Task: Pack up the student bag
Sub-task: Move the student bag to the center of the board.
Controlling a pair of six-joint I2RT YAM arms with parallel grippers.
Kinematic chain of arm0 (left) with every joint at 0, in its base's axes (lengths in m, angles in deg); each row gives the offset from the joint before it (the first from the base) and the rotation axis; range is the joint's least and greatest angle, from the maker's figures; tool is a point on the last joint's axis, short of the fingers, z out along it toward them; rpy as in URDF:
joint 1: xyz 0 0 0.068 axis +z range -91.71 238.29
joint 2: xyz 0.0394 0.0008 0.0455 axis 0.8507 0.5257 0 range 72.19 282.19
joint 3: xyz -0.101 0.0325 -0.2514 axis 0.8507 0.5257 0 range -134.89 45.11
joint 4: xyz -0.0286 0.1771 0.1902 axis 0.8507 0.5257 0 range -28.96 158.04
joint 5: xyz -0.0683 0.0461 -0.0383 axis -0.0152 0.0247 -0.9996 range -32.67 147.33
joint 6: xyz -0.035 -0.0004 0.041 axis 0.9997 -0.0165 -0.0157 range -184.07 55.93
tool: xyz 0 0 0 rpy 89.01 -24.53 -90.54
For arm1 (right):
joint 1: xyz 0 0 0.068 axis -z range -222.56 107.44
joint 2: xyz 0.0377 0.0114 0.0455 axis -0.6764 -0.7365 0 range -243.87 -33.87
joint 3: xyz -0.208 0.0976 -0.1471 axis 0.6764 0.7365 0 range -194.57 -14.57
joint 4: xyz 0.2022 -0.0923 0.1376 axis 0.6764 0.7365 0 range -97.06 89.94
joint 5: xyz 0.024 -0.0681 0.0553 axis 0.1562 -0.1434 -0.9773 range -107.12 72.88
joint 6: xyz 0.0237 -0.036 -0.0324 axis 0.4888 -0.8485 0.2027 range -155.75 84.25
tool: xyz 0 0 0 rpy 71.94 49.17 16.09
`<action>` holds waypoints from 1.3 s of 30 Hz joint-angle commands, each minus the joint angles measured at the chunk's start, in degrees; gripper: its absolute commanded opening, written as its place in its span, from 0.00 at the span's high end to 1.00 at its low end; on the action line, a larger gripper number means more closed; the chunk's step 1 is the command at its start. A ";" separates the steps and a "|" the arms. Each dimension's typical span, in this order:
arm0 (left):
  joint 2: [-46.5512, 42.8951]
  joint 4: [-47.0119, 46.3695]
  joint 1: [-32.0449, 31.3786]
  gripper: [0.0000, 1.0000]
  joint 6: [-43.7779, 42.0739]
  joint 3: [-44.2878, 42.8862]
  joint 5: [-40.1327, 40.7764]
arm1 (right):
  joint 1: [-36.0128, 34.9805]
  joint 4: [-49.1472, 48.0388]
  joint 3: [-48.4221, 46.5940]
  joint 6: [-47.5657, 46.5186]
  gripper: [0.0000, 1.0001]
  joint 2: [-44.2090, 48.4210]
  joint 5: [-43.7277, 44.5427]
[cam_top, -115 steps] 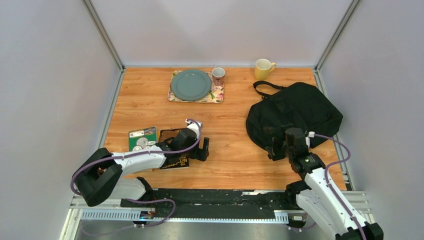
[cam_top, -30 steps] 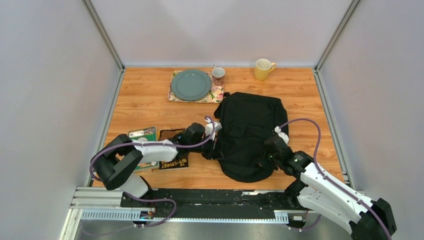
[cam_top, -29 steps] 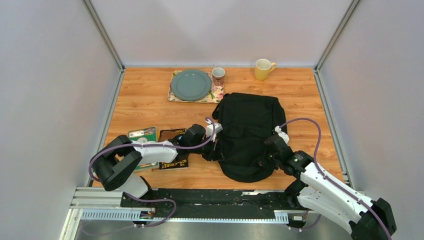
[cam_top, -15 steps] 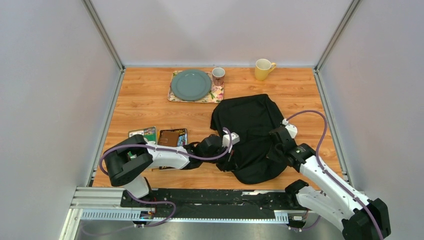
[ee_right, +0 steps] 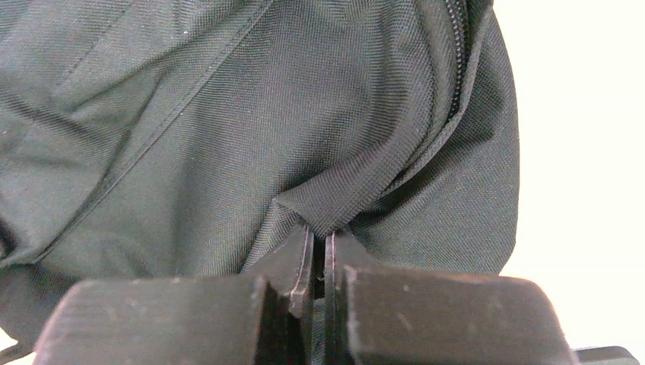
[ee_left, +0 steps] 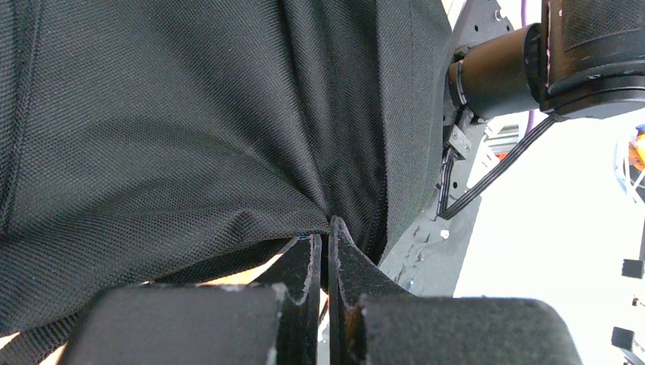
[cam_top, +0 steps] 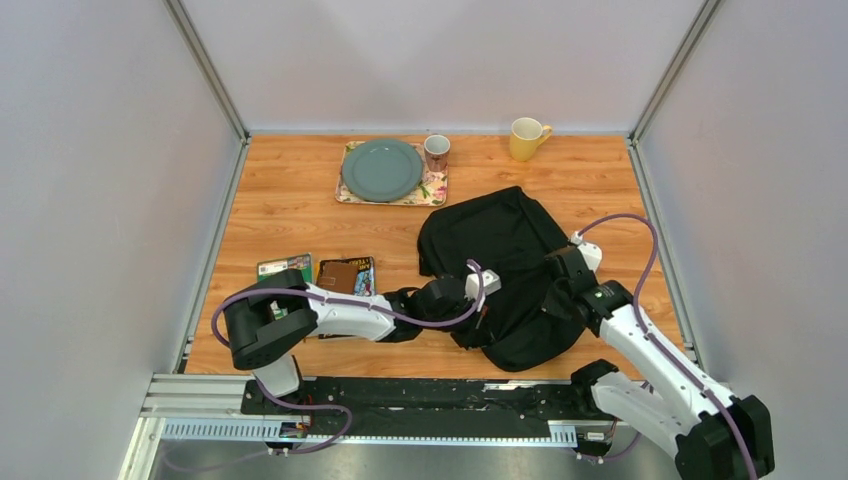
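Observation:
The student bag (cam_top: 505, 240) is a large black fabric backpack, bunched up right of the table's middle. My left gripper (cam_top: 487, 318) pinches the bag's near left edge, its jaws shut on a fold of the bag (ee_left: 190, 137). My right gripper (cam_top: 553, 295) clamps the bag's near right side, jaws shut on a pleat of the bag (ee_right: 251, 129) beside a zipper (ee_right: 456, 53). Between the two grippers the cloth bulges toward the near edge.
A green book (cam_top: 283, 268) and a dark book (cam_top: 345, 275) lie left of the bag by my left arm. A teal plate (cam_top: 381, 168) on a floral mat (cam_top: 436, 192), a small mug (cam_top: 436, 152) and a yellow mug (cam_top: 525, 138) stand along the far edge.
Both grippers have drawn the bag's near end rightward and toward the near edge. The bag went from lying flat and spread to bunched and tilted. More of the dark book shows.

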 commanded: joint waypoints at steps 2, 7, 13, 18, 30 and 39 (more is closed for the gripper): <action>2.49 5.72 -5.07 1.00 -2.92 -5.09 -9.78 | 2.67 -10.65 -5.54 -4.99 1.00 -5.17 7.62; 5.12 6.87 -7.36 1.00 -2.32 -8.43 -8.63 | 4.25 -11.09 -7.83 -7.19 1.00 -8.25 7.27; 1.98 11.25 -6.92 1.00 -2.93 -6.86 2.32 | 6.80 -15.38 -7.31 -9.47 1.00 -7.63 -0.36; -1.11 10.82 -3.41 1.00 -3.54 -4.84 4.90 | 6.80 -20.76 -11.86 -11.75 1.00 -15.79 -8.19; -4.79 13.37 -3.05 0.26 -6.27 -1.33 5.58 | 7.15 -20.05 -20.31 -21.08 0.83 -29.62 -6.27; -20.35 13.90 3.62 0.21 -2.41 8.08 20.09 | 9.79 -12.15 -18.47 -13.45 0.32 -12.75 -5.21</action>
